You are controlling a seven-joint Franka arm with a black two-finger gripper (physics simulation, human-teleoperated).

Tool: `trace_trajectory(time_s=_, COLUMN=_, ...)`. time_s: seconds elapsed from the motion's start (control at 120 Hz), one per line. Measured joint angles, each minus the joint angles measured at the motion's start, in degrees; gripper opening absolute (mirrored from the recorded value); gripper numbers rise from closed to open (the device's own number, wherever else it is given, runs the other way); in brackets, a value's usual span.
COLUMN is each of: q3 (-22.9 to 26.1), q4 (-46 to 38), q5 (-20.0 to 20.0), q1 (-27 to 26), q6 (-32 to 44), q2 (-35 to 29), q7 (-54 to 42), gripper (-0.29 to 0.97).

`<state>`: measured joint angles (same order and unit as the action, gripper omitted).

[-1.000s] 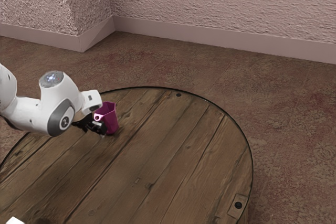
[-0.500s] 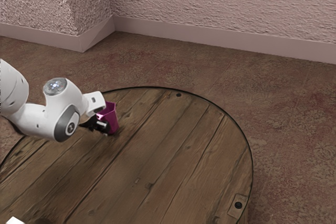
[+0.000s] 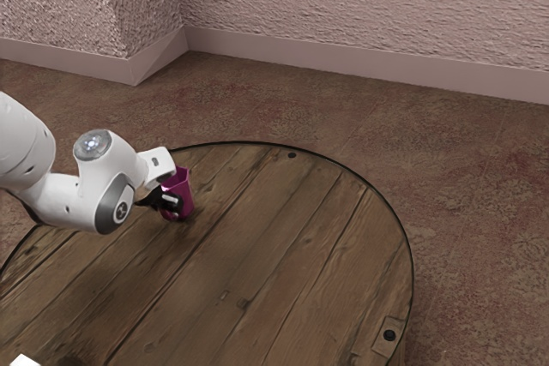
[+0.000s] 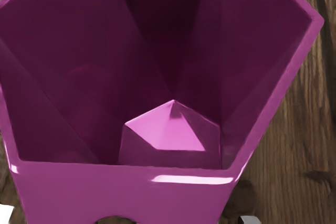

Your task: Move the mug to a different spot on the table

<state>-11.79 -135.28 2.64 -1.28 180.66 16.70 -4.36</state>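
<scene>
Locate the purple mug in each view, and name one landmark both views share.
Exterior view: the mug is near the round table's far edge, toward the exterior view's left, at the tip of the arm.
Wrist view: the mug is seen from above, looking into its open mouth.
Shared landmark: the table's dark wood grain beside the mug.

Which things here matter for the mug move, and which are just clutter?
Job:
- magenta faceted mug
- black hand, at the mug
- round wooden plank table

Lying about:
- small white thing, exterior view's lower left corner
- metal fitting on the table's rim
</scene>
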Motion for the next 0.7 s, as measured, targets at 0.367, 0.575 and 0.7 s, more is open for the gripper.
trace_trajectory(time_s=0.367, q3=0.0, q4=0.0, q5=1.0, q1=-0.1, q6=3.0, q2=-0.2, q7=0.2, gripper=0.11)
trace_trajectory(time_s=0.575, q3=0.0, q4=0.0, q5=1.1, q1=-0.1, q6=5.2, q2=-0.5, q7=0.2, gripper=0.06)
trace_trajectory(time_s=0.7, q3=0.0, q4=0.0, q5=1.4, q1=-0.1, q6=5.9, q2=-0.4, q7=0.2, gripper=0.03)
